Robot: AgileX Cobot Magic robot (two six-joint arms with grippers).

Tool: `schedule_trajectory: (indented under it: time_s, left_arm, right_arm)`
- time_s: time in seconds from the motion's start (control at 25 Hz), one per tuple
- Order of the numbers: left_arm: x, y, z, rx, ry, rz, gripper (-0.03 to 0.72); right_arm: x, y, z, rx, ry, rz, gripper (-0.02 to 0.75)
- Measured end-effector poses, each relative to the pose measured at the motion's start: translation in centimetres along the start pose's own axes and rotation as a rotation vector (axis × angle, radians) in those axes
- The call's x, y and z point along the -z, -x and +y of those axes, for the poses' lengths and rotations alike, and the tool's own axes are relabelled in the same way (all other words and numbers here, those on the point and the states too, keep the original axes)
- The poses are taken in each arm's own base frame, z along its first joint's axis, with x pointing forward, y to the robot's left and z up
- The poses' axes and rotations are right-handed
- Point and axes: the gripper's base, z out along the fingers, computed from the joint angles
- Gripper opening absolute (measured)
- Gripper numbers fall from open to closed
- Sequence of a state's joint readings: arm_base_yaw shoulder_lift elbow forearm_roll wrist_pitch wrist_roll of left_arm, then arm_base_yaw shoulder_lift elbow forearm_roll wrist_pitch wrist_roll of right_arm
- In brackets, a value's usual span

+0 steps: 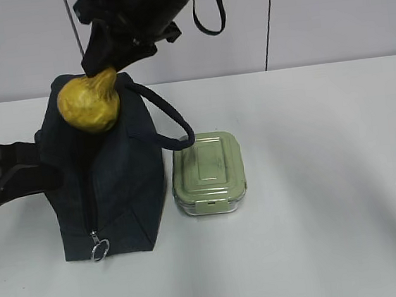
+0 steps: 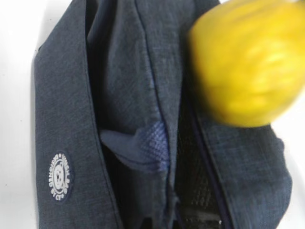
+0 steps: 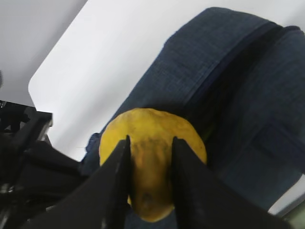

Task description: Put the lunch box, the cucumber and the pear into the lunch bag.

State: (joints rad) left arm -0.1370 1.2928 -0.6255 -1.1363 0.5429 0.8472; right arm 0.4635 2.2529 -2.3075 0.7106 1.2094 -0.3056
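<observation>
Pear (image 1: 91,100) first, it seems: the right claw (image 3: 150,162) has it pinched by the narrow neck, both fingers (image 3: 116,176) closed against the fruit, so the fat end hangs free below. Its long axis runs close to upright, neck up and leaning a little to the right in the exterior view, bulb down. It is held in the air over the far end of the lunch bag (image 1: 114,193), above the zipper line. I'd judge that grip was picked so the round end can go into the mouth first.

Against the bag's left side sits the left arm (image 1: 6,176); its wrist camera looks straight down into the parted fabric, which suggests it is there to keep the mouth open, and the left claw is closed. The bag lies long on the desk (image 1: 314,179), zipper running from the far end toward the ring pull (image 1: 99,250) at the near end.

Just right of the bag, under its handle loop (image 1: 167,120), the lunch box (image 1: 208,173) waits lid up. No cucumber is in sight.
</observation>
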Motion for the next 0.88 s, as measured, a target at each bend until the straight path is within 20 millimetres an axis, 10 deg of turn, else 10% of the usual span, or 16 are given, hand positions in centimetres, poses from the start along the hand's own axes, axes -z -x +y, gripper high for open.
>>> schedule_trajectory:
  time_s: [0.48, 0.88]
  left_arm:
    - [0.0, 0.0, 0.0, 0.001, -0.001, -0.001, -0.014]
    - [0.0, 0.0, 0.0, 0.001, 0.002, -0.003, -0.014]
  right_arm:
    - [-5.0, -0.4, -4.6, -0.057, -0.082, -0.072, 0.266]
    - [-3.7, 0.7, -3.3, 0.0, -0.046, -0.092, 0.437]
